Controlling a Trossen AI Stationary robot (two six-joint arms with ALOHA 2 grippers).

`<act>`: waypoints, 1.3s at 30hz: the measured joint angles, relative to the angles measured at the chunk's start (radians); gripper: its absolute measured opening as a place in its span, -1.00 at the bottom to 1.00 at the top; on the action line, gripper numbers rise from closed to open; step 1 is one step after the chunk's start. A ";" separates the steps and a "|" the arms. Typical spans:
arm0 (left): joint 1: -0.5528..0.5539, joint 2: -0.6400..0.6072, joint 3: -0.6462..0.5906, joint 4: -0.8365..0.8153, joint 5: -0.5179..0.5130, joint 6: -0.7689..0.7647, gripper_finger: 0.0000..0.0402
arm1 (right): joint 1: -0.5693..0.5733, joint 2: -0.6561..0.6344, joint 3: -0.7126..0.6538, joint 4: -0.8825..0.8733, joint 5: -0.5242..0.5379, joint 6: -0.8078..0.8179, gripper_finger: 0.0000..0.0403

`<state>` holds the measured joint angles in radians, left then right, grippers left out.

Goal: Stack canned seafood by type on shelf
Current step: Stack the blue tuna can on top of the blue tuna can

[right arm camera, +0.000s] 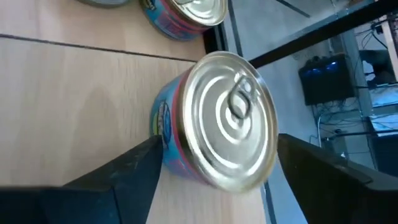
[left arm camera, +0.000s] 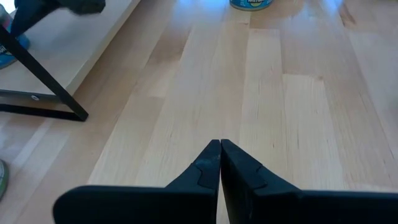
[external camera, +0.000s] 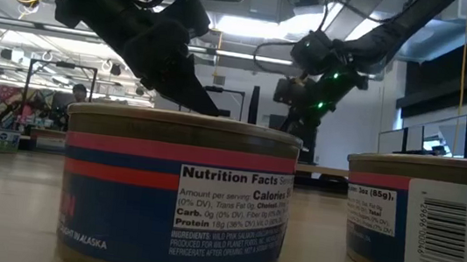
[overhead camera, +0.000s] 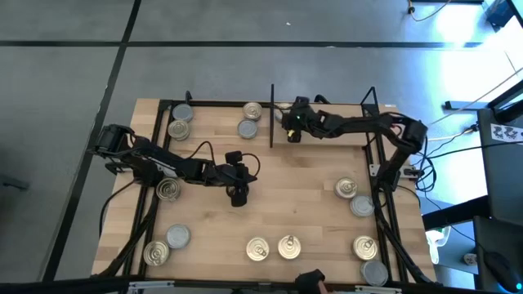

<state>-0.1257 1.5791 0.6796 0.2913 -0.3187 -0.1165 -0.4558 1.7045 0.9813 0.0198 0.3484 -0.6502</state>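
My right gripper (right arm camera: 219, 142) is at the far side of the table, just right of the black divider (overhead camera: 271, 114) on the shelf (overhead camera: 214, 122). It is shut on a tin with a pale gold pull-tab lid (right arm camera: 233, 115). In the low view it (external camera: 305, 104) hangs well above the shelf. My left gripper (overhead camera: 239, 194) is shut over bare wood at mid-table and touches nothing. Two tins (overhead camera: 251, 119) stand left of the divider, and two more (overhead camera: 180, 121) stand at the shelf's far left. Several other tins, gold-lidded and grey-lidded, stand about the tabletop. My right gripper holds the tin across its width. One finger (right arm camera: 137, 168) is on the labelled wall (right arm camera: 163, 124) and the other (right arm camera: 311, 168) is at the opposite side by the lid's rim (right arm camera: 273, 134). The fingers slant down from above. The tin looks lifted clear of the wood, lid up.
Tins stand near the table's edges: one (overhead camera: 168, 189) close to my left arm, pairs near left (overhead camera: 167, 245), near middle (overhead camera: 273, 247), right (overhead camera: 354, 198) and near right (overhead camera: 369, 260). Two (external camera: 173, 195) (external camera: 433, 233) loom before the low camera. Black frame bars (overhead camera: 377, 163) edge the table.
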 joint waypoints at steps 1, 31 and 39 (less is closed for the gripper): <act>0.000 0.000 0.000 -0.003 0.000 0.000 -0.96 | 0.009 -0.025 0.000 -0.039 0.000 0.004 0.56; -0.086 -0.221 0.019 -0.430 0.004 -0.188 -0.96 | 0.688 -0.312 -0.192 -0.073 -0.209 0.532 0.56; -0.114 -0.169 -0.036 -0.430 0.020 -0.293 -0.96 | 0.707 -0.311 -0.353 0.155 -0.209 0.658 0.56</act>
<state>-0.2401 1.4099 0.6437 -0.1383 -0.2987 -0.4100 0.2512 1.3931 0.6282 0.1749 0.1398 0.0080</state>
